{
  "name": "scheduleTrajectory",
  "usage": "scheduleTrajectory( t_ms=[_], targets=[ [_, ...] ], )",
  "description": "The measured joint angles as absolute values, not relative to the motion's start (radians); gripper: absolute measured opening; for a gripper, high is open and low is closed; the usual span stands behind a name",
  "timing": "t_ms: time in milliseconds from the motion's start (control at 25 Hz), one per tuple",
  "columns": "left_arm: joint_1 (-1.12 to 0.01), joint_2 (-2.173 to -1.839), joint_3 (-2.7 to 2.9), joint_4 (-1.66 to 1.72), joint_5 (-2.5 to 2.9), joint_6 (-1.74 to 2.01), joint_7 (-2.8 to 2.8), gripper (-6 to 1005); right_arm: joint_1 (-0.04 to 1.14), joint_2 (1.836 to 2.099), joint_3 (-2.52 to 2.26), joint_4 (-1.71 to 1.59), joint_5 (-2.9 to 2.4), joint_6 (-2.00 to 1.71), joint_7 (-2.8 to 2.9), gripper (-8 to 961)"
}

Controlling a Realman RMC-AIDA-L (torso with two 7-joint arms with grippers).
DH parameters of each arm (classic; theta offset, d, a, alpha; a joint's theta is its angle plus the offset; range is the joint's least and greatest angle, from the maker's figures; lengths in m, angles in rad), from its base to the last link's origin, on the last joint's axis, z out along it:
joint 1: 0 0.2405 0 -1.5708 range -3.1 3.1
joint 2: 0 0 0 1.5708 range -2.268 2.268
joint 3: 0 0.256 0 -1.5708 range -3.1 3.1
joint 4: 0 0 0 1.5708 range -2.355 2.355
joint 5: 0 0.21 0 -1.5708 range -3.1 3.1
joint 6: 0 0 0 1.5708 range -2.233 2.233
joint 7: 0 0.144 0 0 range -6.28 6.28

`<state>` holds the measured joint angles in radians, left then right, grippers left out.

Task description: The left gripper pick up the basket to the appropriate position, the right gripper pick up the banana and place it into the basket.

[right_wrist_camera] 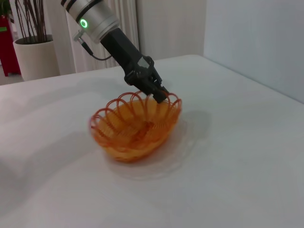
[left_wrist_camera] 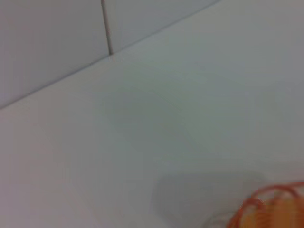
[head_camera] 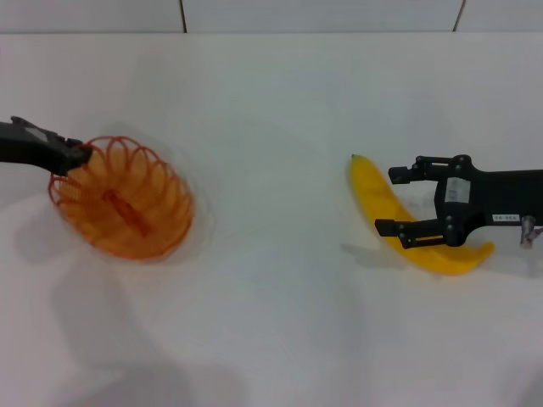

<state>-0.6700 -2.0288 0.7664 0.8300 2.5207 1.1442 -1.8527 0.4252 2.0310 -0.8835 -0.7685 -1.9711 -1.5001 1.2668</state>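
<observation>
Surface: white and bare between the two things; if the basket is set down far from the banana, the right arm has a long carry across it.
Basket: on the left side, not yet gripped by its far rim and seemingly tilted in the right wrist view. Once held at one edge only, it could swing, slip out or land crooked.
Banana: lying on the right side, well apart from the basket. It is longer than the basket, so a careless drop could leave it tipping over the rim.
Left end effector: half open at the basket's scalloped rim; the fingertips themselves are hard to tell from the wire loops.
Right end effector: fingers apart, hovering above the banana, not yet closed. A smooth curved skin may roll or squirt out as they close.
Hidden: the left wrist view shows only a sliver of basket rim; the banana's middle sits behind the right fingers.
</observation>
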Motion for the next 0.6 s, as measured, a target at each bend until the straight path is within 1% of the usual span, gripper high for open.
scheduleTrajectory(
  t_ms=[200, 440, 520, 600],
  targets=[
    [-0.65, -2.031, 0.775, 0.905, 2.501, 1.18, -1.869, 230, 0.424, 2.031, -0.884, -0.769, -1.971, -1.5, 1.267, 851],
    [-0.621, -2.032, 0.78, 0.977, 2.39, 1.243, -1.872, 110, 0.424, 2.031, -0.884, -0.769, -1.971, -1.5, 1.267, 851],
    [-0.619, -2.032, 0.782, 0.979, 2.368, 1.246, -1.864, 95, 0.424, 2.032, -0.884, -0.769, -1.97, -1.5, 1.267, 851],
    [-0.619, -2.031, 0.785, 0.977, 2.359, 1.246, -1.858, 105, 0.425, 2.032, -0.884, -0.769, -1.968, -1.5, 1.267, 851]
  ],
)
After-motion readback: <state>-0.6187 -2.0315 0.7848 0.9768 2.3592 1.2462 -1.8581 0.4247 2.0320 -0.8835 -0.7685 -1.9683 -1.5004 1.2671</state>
